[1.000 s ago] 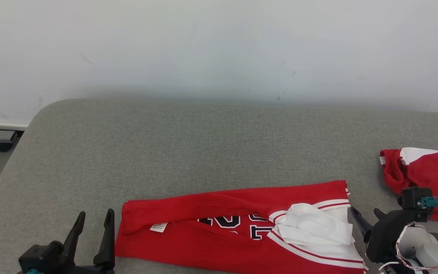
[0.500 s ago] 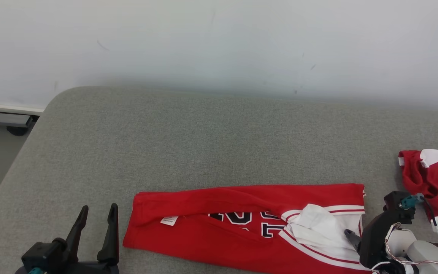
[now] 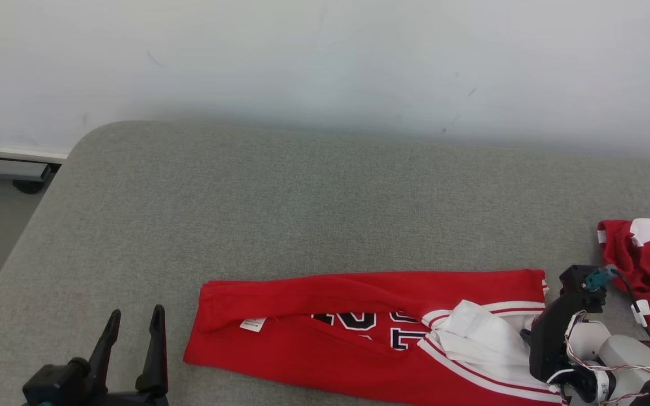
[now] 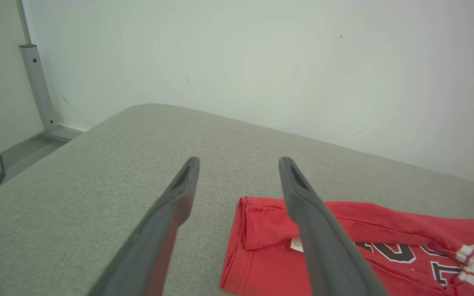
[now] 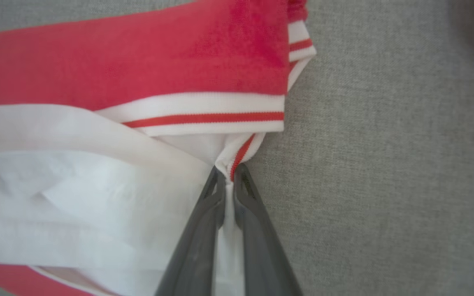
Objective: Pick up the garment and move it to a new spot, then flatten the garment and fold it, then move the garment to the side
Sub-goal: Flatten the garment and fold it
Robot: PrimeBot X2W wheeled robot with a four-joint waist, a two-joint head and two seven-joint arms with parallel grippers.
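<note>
A red garment [image 3: 336, 338] with white striped trim and dark lettering lies folded into a long band on the grey padded surface [image 3: 313, 197]. Its white sleeve [image 3: 483, 338] bunches at the right end. My right gripper [image 5: 228, 170] is shut on the white sleeve fabric at the garment's [image 5: 138, 65] right edge; in the head view its fingers are hidden behind its wrist [image 3: 556, 332]. My left gripper [image 3: 133, 318] stands open at the lower left, just left of the garment's [image 4: 344, 238] hem, holding nothing.
A second red and white garment [image 3: 649, 265] lies bunched at the right edge of the surface. A white wall [image 3: 325, 56] rises behind. The surface's rounded left corner drops to the floor, where a metal rail [image 3: 9, 166] runs.
The camera has shifted, moving the whole scene right. My right gripper came in from beside the garment's right end and closed on the white sleeve fabric. My left gripper stayed open.
</note>
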